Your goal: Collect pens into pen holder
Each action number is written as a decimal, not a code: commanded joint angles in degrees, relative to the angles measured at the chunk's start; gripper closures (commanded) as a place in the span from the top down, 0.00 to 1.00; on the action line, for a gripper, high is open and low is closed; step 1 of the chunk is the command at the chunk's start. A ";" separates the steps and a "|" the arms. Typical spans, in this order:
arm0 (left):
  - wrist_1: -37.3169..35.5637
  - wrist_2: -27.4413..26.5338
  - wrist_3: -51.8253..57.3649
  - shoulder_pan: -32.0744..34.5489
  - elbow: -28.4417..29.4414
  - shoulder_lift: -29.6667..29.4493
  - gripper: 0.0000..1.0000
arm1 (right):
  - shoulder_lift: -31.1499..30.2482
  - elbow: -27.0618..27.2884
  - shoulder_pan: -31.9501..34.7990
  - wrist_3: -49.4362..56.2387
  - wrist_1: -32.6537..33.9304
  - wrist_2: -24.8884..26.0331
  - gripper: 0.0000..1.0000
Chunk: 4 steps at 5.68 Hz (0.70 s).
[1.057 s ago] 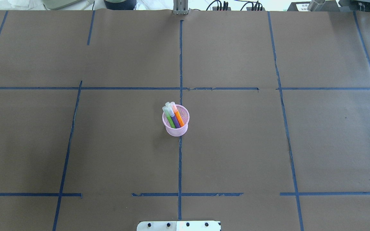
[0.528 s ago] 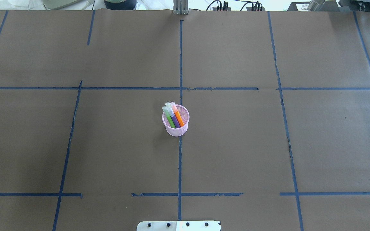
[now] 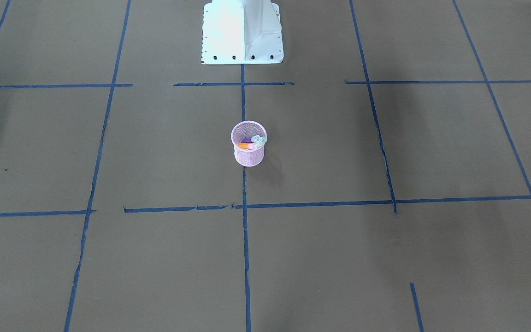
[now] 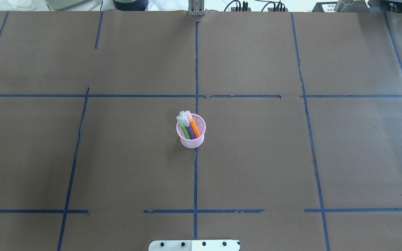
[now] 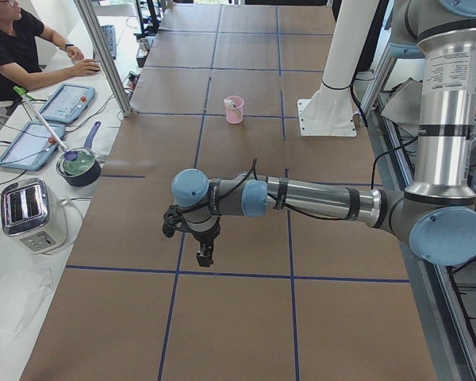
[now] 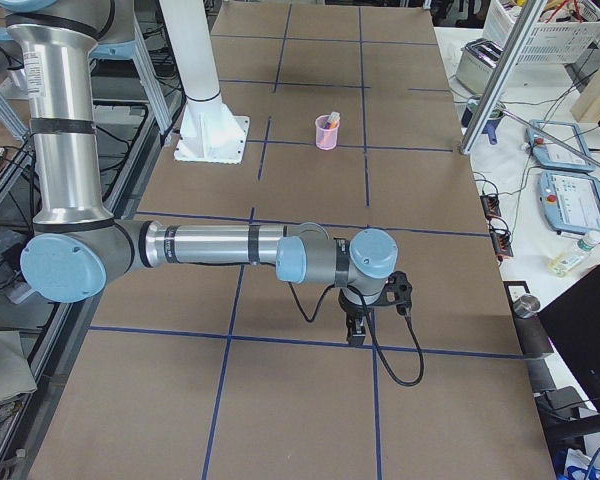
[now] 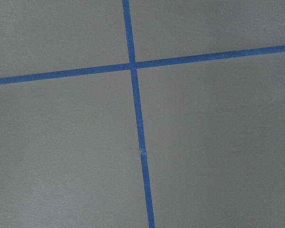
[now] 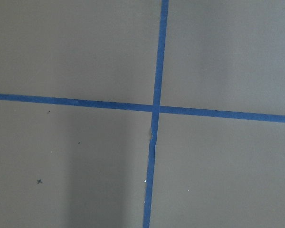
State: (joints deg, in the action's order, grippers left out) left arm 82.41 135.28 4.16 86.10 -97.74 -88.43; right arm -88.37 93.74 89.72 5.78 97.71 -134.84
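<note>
The pink wire-mesh pen holder [image 4: 191, 141] stands upright at the table's centre, also seen in the front-facing view [image 3: 248, 157] and small in both side views [image 5: 234, 111] [image 6: 326, 134]. Three pens lean inside it, caps up: green [image 4: 184, 130], purple [image 4: 190, 132] and orange [image 4: 194, 128]. My left gripper [image 5: 204, 258] hangs over bare table far from the holder, seen only in the left side view, so I cannot tell whether it is open. My right gripper [image 6: 356, 335] likewise shows only in the right side view, far from the holder, and I cannot tell whether it is open. Both wrist views show only brown paper and blue tape.
The robot's white base [image 3: 242, 32] stands at the table's near edge. Blue tape lines grid the brown paper. A person sits at a side desk with tablets [image 5: 67, 101], a bowl [image 5: 79, 164] and a toaster [image 5: 32, 213]. Control tablets [image 6: 575, 205] lie beyond the other end.
</note>
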 commanded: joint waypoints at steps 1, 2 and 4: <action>0.12 -0.01 0.05 -0.05 0.27 0.01 1.00 | -3.90 7.14 0.81 1.17 8.28 -0.15 1.00; 0.38 -0.10 0.32 -0.05 0.35 0.01 1.00 | -6.27 6.72 0.72 1.25 7.94 -1.29 0.99; 0.38 0.16 0.32 -0.05 1.49 -0.07 1.00 | -8.92 6.98 0.37 1.07 3.81 -2.70 1.00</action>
State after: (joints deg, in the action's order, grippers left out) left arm 82.81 135.26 4.59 86.05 -96.94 -88.41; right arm -95.96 100.56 90.33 6.86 102.71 -136.75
